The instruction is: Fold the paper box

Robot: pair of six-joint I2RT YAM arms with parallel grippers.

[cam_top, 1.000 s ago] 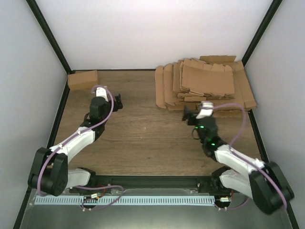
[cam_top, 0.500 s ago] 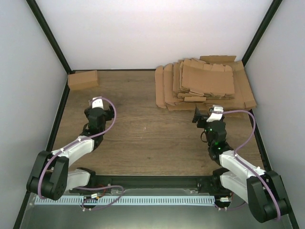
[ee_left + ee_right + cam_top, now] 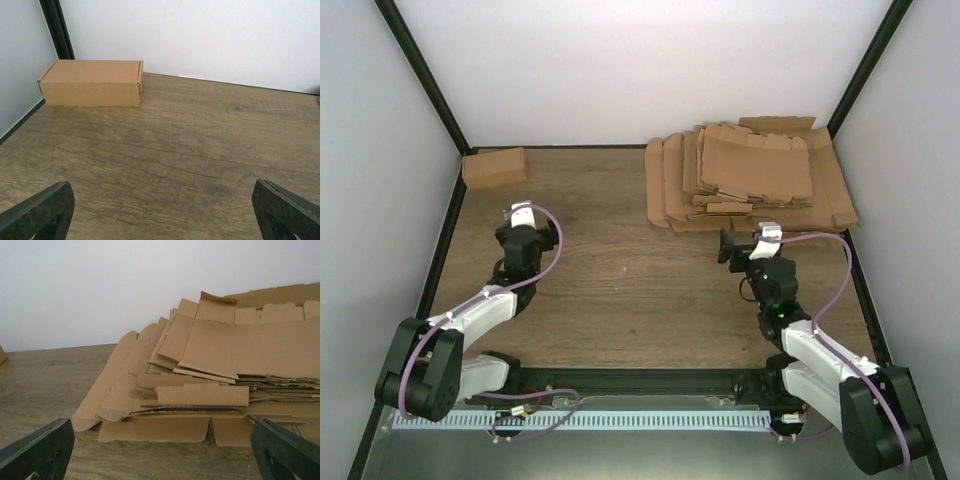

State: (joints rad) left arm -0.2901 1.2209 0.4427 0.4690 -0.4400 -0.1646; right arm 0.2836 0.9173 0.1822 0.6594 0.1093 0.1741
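Note:
The paper box [image 3: 494, 167] is a small closed oblong of plain brown cardboard lying flat in the back left corner; the left wrist view shows it [image 3: 90, 82] at upper left, against the wall. My left gripper [image 3: 164, 212] is open and empty, well above bare wood, well short of the box; from above it [image 3: 521, 222] sits near the left side. My right gripper [image 3: 162, 452] is open too, with nothing between its fingers, facing the pile of flat blanks from a short gap; from above it [image 3: 740, 243] is just in front of that pile.
A loose pile of flat brown cardboard blanks [image 3: 745, 180] fills the back right of the wooden table [image 3: 630, 290]; its front flaps [image 3: 155, 429] lie on the wood. White walls and black frame posts [image 3: 56, 27] close in the back and sides.
Both arms have drawn back toward the near edge. The left gripper turned away from the table's middle toward the back left; the right one shifted right. Both stayed open.

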